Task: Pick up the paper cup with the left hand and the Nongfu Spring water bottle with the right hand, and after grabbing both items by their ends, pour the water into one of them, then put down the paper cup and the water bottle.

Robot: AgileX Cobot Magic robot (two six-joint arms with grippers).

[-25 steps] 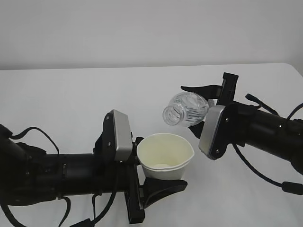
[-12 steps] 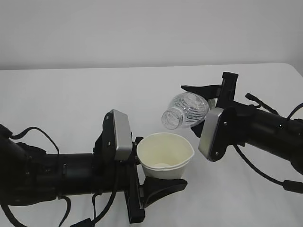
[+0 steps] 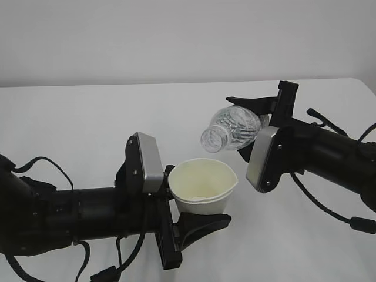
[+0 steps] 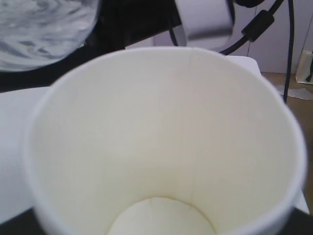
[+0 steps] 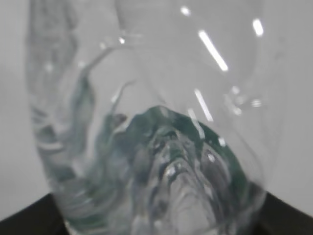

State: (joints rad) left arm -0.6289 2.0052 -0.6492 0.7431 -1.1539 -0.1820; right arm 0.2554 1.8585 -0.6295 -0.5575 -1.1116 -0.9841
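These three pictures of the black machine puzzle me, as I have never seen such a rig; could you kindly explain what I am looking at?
It is a robot with two black arms, each ending in a two-finger gripper. The wide picture is taken from outside, looking down at a white table. The other two come from small cameras on the wrists, so they sit very close to what is held.

The left gripper holds a paper cup upright. Its wrist camera looks straight into the cup, which looks dry inside, with no stream going in.

The right gripper holds a clear plastic bottle, tipped with its open mouth towards the cup and a little above it. Its wrist camera shows the bottle as a blur of clear ribbed plastic with a greenish tint. I cannot tell whether water is left.

Nothing else shows on the table.
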